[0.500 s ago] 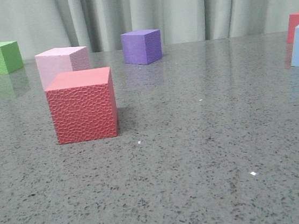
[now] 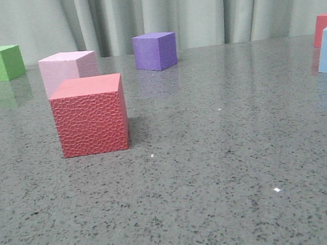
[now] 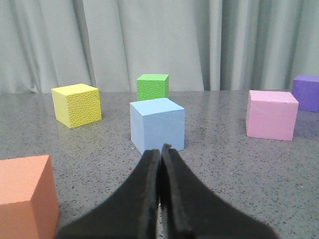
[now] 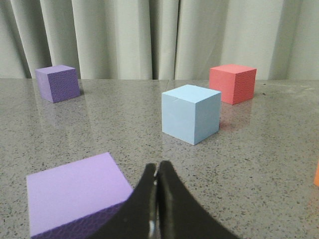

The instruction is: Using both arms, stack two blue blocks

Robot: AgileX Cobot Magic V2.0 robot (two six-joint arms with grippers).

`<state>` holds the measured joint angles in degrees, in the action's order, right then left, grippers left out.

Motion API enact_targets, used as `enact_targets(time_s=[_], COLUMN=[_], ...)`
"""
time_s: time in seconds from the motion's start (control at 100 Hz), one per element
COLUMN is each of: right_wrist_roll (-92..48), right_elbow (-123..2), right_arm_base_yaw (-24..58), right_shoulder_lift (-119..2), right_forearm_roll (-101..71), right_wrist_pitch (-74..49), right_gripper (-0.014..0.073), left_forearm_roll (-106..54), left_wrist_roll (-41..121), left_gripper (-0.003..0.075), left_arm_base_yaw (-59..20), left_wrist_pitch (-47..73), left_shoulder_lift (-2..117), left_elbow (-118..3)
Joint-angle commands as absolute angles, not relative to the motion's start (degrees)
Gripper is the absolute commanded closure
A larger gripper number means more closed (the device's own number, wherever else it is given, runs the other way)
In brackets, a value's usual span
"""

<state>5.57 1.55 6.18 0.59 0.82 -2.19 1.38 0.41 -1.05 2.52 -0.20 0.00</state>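
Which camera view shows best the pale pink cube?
The left wrist view: the pale pink cube stands whole and unblocked on the table. In the front view the red textured cube covers its lower part. The right wrist view does not show it.

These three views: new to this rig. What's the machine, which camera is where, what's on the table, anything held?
It is a two-armed robot. The front view looks forward over the table; the other two come from cameras on each wrist. The black wedges are the left gripper and right gripper, both shut and holding nothing. Coloured foam cubes stand apart on the table. Each wrist view shows a blue block ahead: one before the left gripper, one before the right. Neither is touched, and nothing is stacked.
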Motion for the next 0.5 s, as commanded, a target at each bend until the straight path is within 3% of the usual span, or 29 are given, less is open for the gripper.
enact_targets(time_s=[0.0,0.49], right_wrist_roll=[5.2,5.2], right_elbow=[0.6,0.5], right_arm_base_yaw=[6.2,6.2], right_shoulder_lift=[2.1,2.1], right_forearm_roll=[1.1,1.1], right_wrist_pitch=[2.7,9.3], right_gripper=[0.0716,0.0716], left_forearm_roll=[0.8,0.4], left_wrist_roll=[0.0,0.0], left_gripper=[0.0739,0.0739], left_arm_base_yaw=[-1.4,-1.4], left_wrist_pitch=[-2.0,-1.9], left_shoulder_lift=[-2.1,-2.1], left_elbow=[2.4,1.8])
